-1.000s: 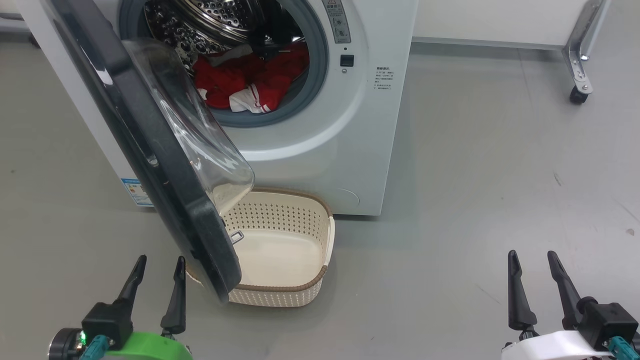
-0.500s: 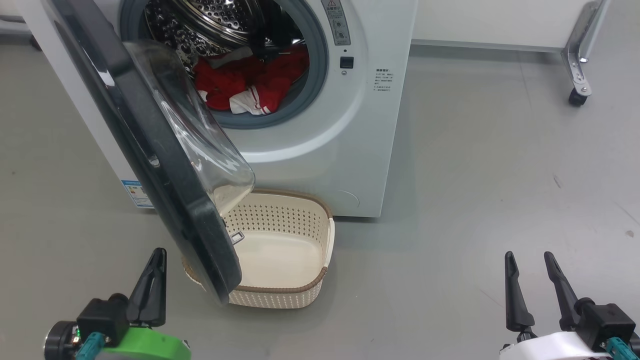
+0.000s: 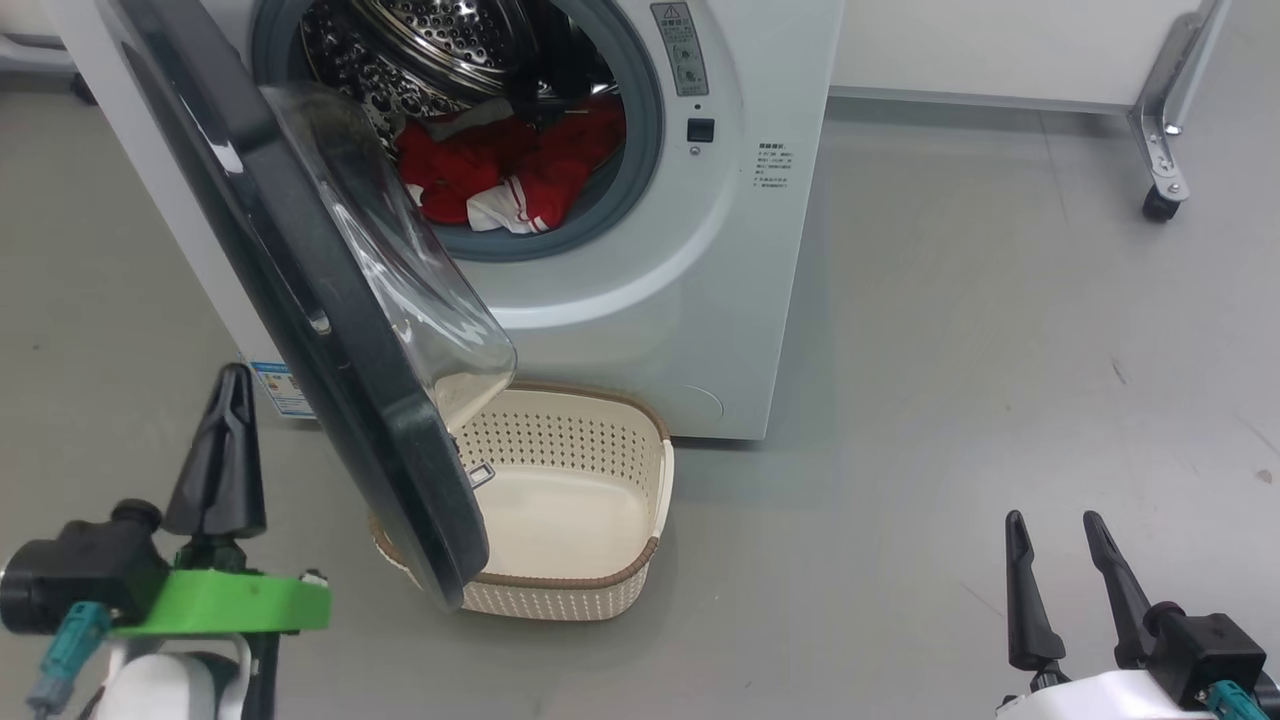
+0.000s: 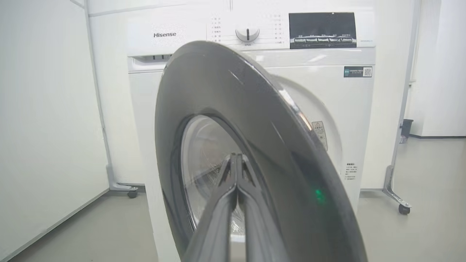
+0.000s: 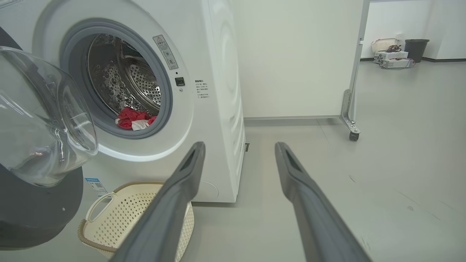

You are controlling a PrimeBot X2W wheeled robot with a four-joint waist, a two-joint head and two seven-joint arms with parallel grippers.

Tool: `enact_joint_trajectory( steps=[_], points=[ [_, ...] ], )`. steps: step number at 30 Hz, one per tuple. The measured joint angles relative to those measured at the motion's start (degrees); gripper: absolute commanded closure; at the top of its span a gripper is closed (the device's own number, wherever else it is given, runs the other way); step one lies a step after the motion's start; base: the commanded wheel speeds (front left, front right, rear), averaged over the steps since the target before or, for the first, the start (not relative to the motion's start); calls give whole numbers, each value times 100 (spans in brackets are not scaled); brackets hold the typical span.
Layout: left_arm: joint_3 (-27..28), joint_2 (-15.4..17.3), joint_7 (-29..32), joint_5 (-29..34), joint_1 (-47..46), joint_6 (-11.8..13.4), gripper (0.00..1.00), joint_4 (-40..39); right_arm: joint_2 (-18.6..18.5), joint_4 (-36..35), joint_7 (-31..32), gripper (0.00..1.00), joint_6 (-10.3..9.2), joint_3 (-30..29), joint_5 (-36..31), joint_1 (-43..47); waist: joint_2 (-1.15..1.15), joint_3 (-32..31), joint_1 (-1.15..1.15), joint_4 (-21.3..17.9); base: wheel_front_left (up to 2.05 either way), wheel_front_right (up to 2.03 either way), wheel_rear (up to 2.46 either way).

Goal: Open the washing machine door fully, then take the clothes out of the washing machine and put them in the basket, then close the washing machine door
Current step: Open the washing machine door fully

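While the clothes lie in the washing machine, I see the basket on the grey floor just before it, partly under the washing machine door; my left gripper is pinched closed, my right gripper spread.

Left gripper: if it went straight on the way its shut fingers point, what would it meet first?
Most likely the door: in the left wrist view the left gripper aims at about the middle of its outer face. How far off the door stands is unclear.
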Motion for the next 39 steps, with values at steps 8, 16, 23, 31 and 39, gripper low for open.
enact_joint_trajectory(
  steps=[8, 16, 23, 31, 39],
  points=[
    [73, 7, -27, -53, -270, -45, 100, -476, 45, 46, 0, 0, 10, -29, -4, 2, 0, -26, 0, -18, 0, 0, 0],
    [-198, 18, -31, -5, -467, -53, 100, -818, 99, 65, 0, 0, 49, -55, -52, 4, 0, -32, 0, -53, 0, 0, 0],
    [-660, 18, -31, 7, -491, -97, 100, -904, 135, 85, 0, 0, 99, -69, -60, 4, 0, -25, 0, -92, 0, 0, 0],
    [-1139, 16, -22, 7, -472, -98, 100, -831, 164, 87, 0, 0, 125, -101, -104, 2, 0, 10, 0, -163, 0, 0, 0],
    [-1797, 19, 136, 7, -346, -103, 100, -514, 191, 122, 0, 0, 137, -137, -104, 0, 0, 73, 0, -252, 0, 0, 0]
  ],
)
